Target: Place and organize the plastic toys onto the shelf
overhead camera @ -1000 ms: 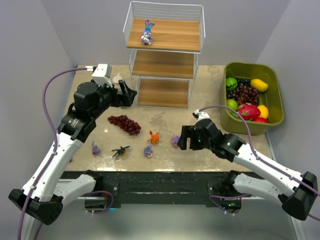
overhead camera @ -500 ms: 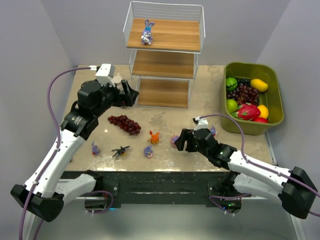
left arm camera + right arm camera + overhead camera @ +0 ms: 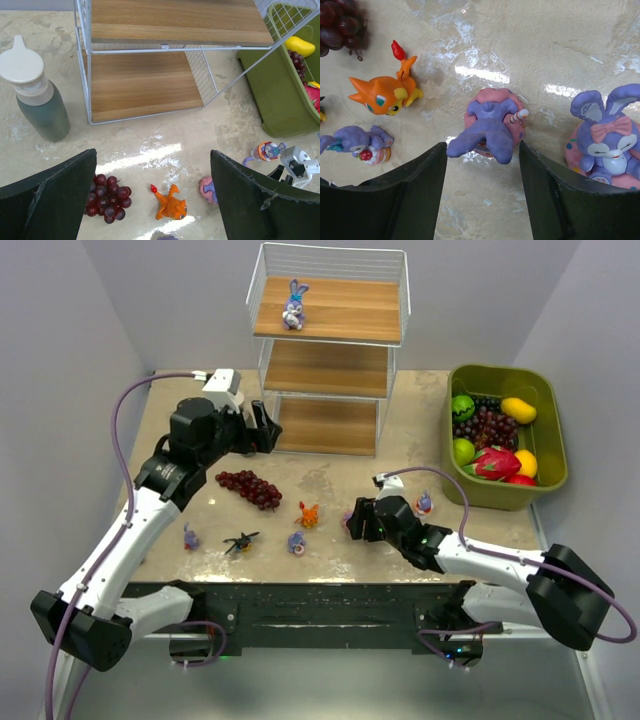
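While set low over the surface, straddled a face-down bunny with the right gripper: fingers spread to either side, unclenched, nothing grasped yet. Looked lined up that way for a pinch across the purple body and pink ring. Had a second bunny, upright with a pink bow, just beside on the right, clear of the fingers yet near enough to risk a nudge. Further out on the left, had an orange creature and a small purple toy lying on its side, both apart from the gripper. Beyond those in the top view, showed a black bug, another purple toy and grapes, all loose on the surface.

Held the left gripper wide open and empty near the foot of the shelf, with a bottle standing near on its left; probably parked there to be out of the right arm's way. Showed a lone bunny upright on the top board and nothing on the two lower boards, so counted most of the sorting as not yet done. Had the fruit bin well off to the right, likely no part of this job.
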